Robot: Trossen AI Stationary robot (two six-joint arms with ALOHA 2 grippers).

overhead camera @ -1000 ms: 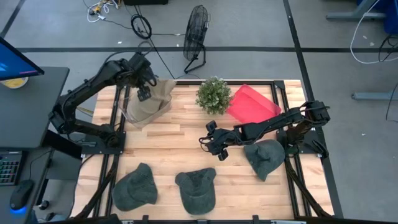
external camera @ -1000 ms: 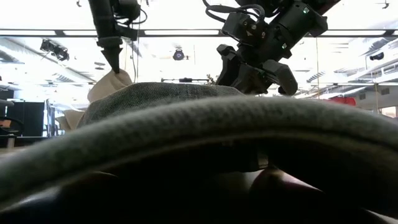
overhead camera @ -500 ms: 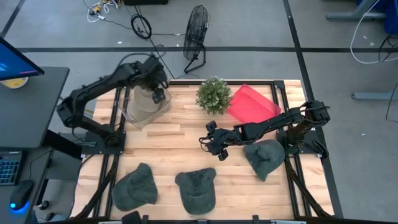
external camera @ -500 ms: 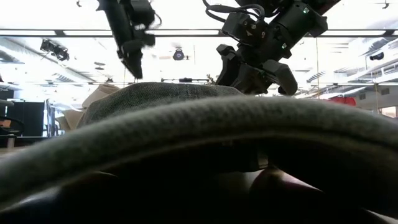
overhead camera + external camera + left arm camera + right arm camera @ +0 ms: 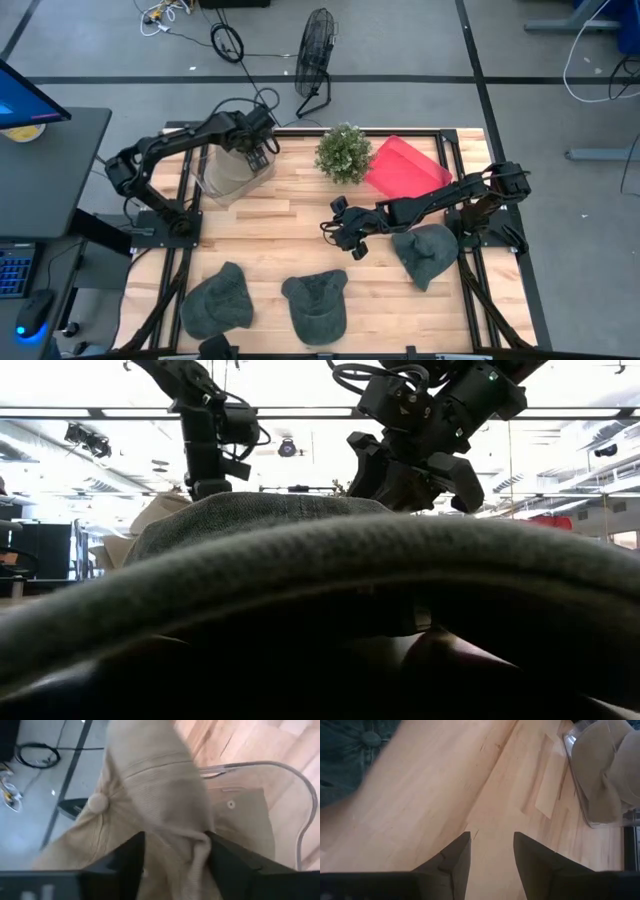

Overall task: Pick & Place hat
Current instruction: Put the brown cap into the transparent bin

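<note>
A beige hat point(image 5: 232, 160) lies bunched inside a clear container point(image 5: 222, 182) at the table's far left corner. My left gripper point(image 5: 258, 152) hangs over it. In the left wrist view it is open point(image 5: 175, 847), with a fold of the hat's crown point(image 5: 155, 790) rising between the fingers. My right gripper point(image 5: 340, 235) is open point(image 5: 491, 845) above bare wood mid-table. Three dark grey-green hats rest flat on the table: near left point(image 5: 218, 300), near middle point(image 5: 318, 305) and right point(image 5: 425, 252). My left gripper comes from above with a fold of the beige hat's crown point(image 5: 175, 820) between its open fingers point(image 5: 132, 857). Whether the fingers touch the cloth I cannot tell. The hat rests in the clear container, whose rim point(image 5: 295, 780) shows beyond it.
A potted plant point(image 5: 343, 152) and a red flat object point(image 5: 405, 167) sit at the far side of the table. A fan point(image 5: 315, 55) stands on the floor beyond. In the low view a dark hat point(image 5: 320, 580) fills the foreground. Bare wood lies mid-table.
My left gripper has moved toward the table's right and come down over the container. The beige hat, which hung below it above the container, has sunk into the container. My right arm has kept still.
</note>
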